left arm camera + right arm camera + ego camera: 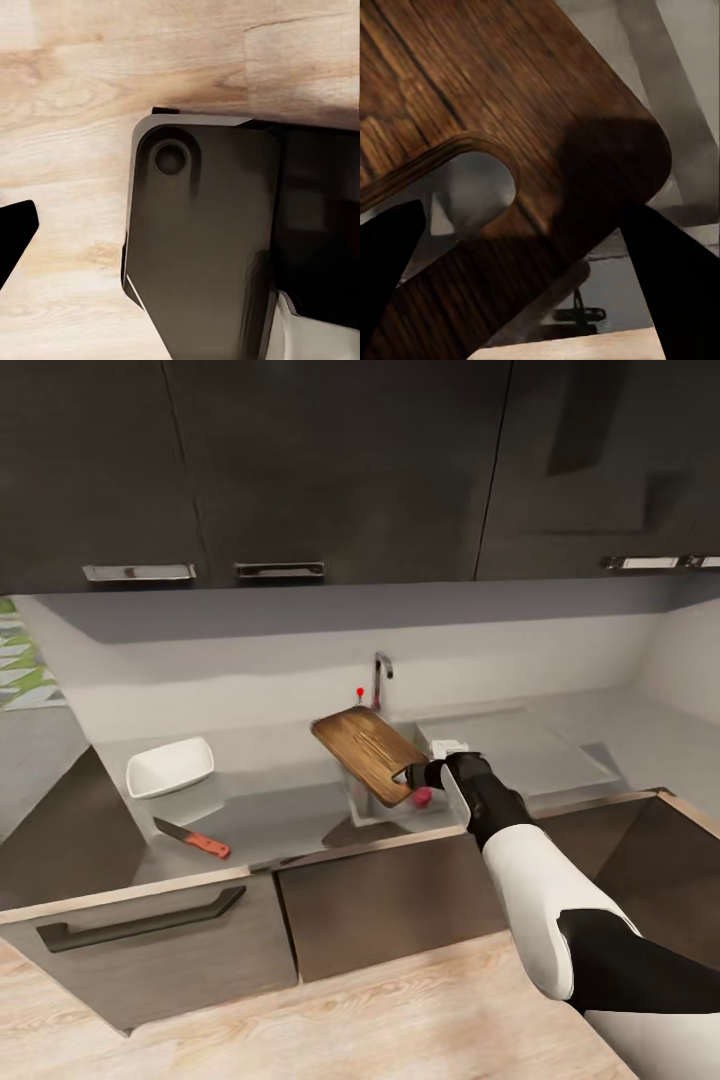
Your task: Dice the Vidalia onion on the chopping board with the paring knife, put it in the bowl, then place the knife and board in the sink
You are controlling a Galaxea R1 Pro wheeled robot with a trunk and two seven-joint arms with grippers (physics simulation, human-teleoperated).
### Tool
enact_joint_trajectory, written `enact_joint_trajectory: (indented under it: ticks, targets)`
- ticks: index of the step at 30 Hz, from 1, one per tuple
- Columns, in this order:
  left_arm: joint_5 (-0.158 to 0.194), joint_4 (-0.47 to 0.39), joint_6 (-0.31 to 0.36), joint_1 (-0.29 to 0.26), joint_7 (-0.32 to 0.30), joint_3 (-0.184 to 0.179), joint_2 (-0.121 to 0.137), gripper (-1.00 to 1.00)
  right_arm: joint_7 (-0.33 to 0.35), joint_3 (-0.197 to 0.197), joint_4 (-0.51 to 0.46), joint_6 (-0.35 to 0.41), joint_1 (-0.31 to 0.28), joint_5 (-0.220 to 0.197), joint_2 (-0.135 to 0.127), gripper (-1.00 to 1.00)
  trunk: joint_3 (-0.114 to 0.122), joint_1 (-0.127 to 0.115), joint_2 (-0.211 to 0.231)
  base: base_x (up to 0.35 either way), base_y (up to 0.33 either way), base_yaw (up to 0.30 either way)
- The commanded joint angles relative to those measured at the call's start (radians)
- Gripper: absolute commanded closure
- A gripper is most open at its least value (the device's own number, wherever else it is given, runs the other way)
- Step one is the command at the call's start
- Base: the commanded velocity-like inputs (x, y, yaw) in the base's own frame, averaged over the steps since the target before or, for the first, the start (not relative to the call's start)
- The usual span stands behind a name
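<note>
Chopping board (366,750) is held tilted over the sink (372,808), far end up toward the tap (381,678), near corner w/ the hole down at the right tool (414,775). Right wrist view: board (510,112) fills most of the frame, handle cutout close to the dark fingers (671,277) on either side; right tool (521,281) looks clamped on the board's edge. Vidalia onion (423,796) = small pink-red ball in the basin, just under the board's low corner, beside the tool. Paring knife (192,839) lies flat on the table (270,800) left of sink, red-orange handle toward the front edge, dark blade pointing back-left. Bowl (170,766) white, sits behind the knife, near the wall, apart from it. Dark upper cabinets (330,460) above, dark drawer fronts (150,930) below the table. Left wrist view: wood floor (75,90) and part of robot's grey base (202,247); one dark fingertip (16,232) at frame edge, left tool state — can't tell.
</note>
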Motion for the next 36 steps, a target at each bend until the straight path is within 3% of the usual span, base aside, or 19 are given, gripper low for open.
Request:
enact_joint_trajectory:
  ticks: [1,9,12,15,18,24,26,29,36]
  targets:
    - [0.010,-0.001,0.000,0.000,0.000,-0.001,0.000,-1.00,0.003,-0.005,-0.001,0.005,-0.001,0.006,0.002,1.00,-0.002,0.001,-0.002,0.239,0.243,0.000]
    - [0.010,0.015,0.000,0.000,0.000,-0.001,0.000,-1.00,0.008,0.008,-0.001,0.004,-0.001,0.005,0.009,1.00,-0.002,0.001,-0.002,0.184,0.070,0.000]
    - [0.009,0.021,0.000,0.000,0.000,-0.001,0.000,-1.00,0.021,0.077,-0.002,0.004,-0.001,0.005,0.012,1.00,-0.002,0.001,-0.002,0.017,0.002,0.000]
    - [0.009,0.023,0.000,0.000,0.000,-0.001,0.000,-1.00,0.043,0.201,-0.003,0.005,-0.001,0.003,0.013,1.00,-0.002,0.001,-0.002,0.005,0.001,0.000]
    - [0.009,0.024,0.000,0.000,0.000,-0.001,0.000,-1.00,0.057,0.257,-0.003,0.006,-0.001,0.002,0.015,1.00,-0.002,0.001,-0.002,0.001,0.000,0.000]
    - [0.009,0.026,0.000,0.000,0.000,-0.001,0.000,-1.00,0.079,0.278,-0.003,0.040,-0.001,0.003,0.015,1.00,-0.002,0.001,-0.002,0.000,0.000,0.000]
    - [0.009,0.027,0.000,0.000,0.000,-0.001,0.000,-1.00,0.143,0.284,-0.003,0.059,-0.001,0.003,0.014,1.00,-0.002,0.001,-0.002,0.000,0.000,0.000]
    - [0.010,0.027,0.000,0.000,0.000,-0.001,0.000,-1.00,0.183,0.301,-0.003,0.067,-0.001,0.004,0.012,1.00,-0.002,0.001,-0.002,0.000,0.000,0.000]
    - [0.009,0.027,0.000,0.000,0.000,-0.001,0.000,-1.00,0.200,0.311,-0.004,0.126,-0.002,0.004,0.014,1.00,-0.002,0.001,-0.002,0.000,0.000,0.000]
